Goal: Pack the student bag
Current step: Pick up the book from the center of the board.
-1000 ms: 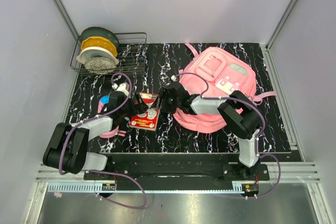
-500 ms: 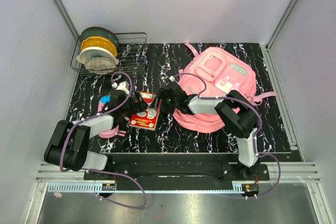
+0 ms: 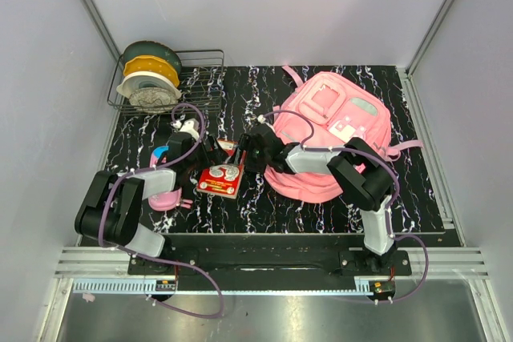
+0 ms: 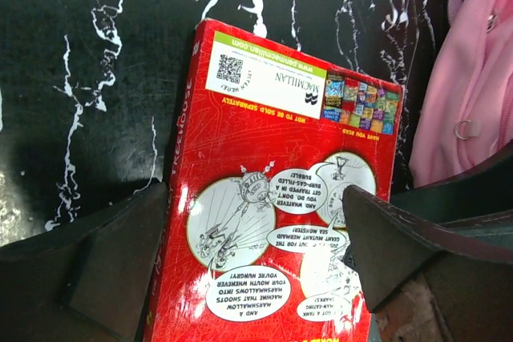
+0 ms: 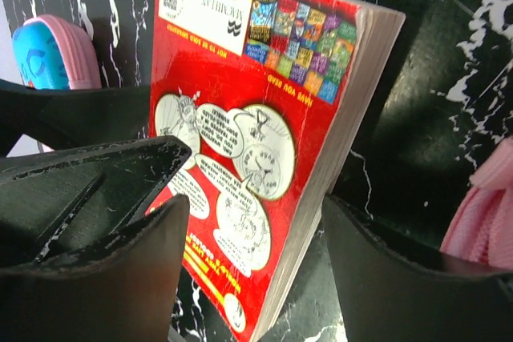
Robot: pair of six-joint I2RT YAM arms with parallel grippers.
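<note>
The student bag [image 3: 333, 138], a large pink backpack, lies at the right of the table; its fabric also shows as the bag [image 4: 473, 78] and the bag [image 5: 481, 230]. A red paperback book [image 3: 223, 178] lies left of it, back cover up. My left gripper [image 3: 212, 151] stands open over the book [image 4: 272, 198], one finger [image 4: 112, 270] at each long side and midpoint [image 4: 256, 262]. My right gripper [image 3: 243, 154] is also open around the book [image 5: 256, 118], midpoint [image 5: 256, 270], with a gap between its right finger [image 5: 401, 278] and the page edge.
A pink-and-blue pencil case [image 3: 164, 186] lies left of the book, seen as the pencil case [image 5: 48, 54] too. A wire dish rack [image 3: 200, 86] with plates and bowls stands at the back left. Grey walls enclose the black marbled table [image 3: 264, 102].
My left gripper has moved away from the base, up along the book's left side toward its far end. The right jaws have spread a little wider. The book has barely shifted.
</note>
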